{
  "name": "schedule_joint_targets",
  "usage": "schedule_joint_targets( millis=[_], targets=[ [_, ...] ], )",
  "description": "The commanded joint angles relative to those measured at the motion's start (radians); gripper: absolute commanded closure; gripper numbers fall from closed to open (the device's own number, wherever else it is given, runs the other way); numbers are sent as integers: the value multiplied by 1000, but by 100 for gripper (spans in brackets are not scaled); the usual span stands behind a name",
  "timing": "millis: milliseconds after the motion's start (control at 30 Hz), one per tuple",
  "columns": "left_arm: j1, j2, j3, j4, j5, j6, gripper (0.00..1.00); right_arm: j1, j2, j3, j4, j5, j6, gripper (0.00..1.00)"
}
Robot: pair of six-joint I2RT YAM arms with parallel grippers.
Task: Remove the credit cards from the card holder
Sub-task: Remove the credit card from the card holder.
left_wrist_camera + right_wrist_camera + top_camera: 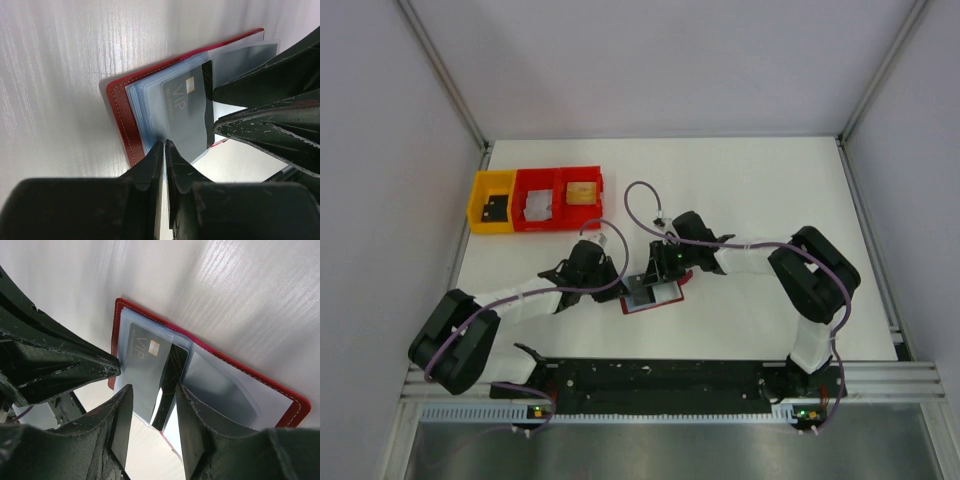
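Your left hand (164, 147) is pinched almost together on the edge of the clear pocket leaf at the left end of the card holder (122, 112), so it is clamped on the holder and looks to be anchoring it to the counter (55, 75). Your right hand (153, 390) stands part-way apart, one finger on each side of the dark bare edge of the VIP credit card (145, 352), and you cannot tell from these views whether either finger presses on it yet. From above, the holder lies open and flat near the middle of the counter, red cover down, its long axis running left to right with a slight tilt. The left hand is at its left end and the right hand reaches in from the far right over its middle. The card sits in the half that the left hand holds, seemingly with its long side across the holder and its black edge toward the spine, straight into the right hand's gap. So the right hand is the one placed to draw it, and the pull looks to run away from the left hand's anchor. What seems a second greyish card (220, 385) shows in the other half's pocket, apart from both hands
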Motion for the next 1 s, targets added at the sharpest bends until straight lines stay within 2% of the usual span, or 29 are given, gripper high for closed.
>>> schedule_joint_targets(
  millis=[0, 300, 733, 967],
  targets=[
    [-1, 27, -19, -27, -21, 2, 90, -34, 19, -48, 117, -58, 48, 60],
    [-3, 43, -31, -29, -20, -4, 91, -72, 6, -110, 157, -73, 60, 61],
    [-3, 52, -22, -39, -21, 1, 92, -89, 58, -170, 378, -205, 141, 98],
    [-1, 50, -25, -41, -21, -5, 93, -176, 39, -234, 446, -248, 168, 100]
  ],
)
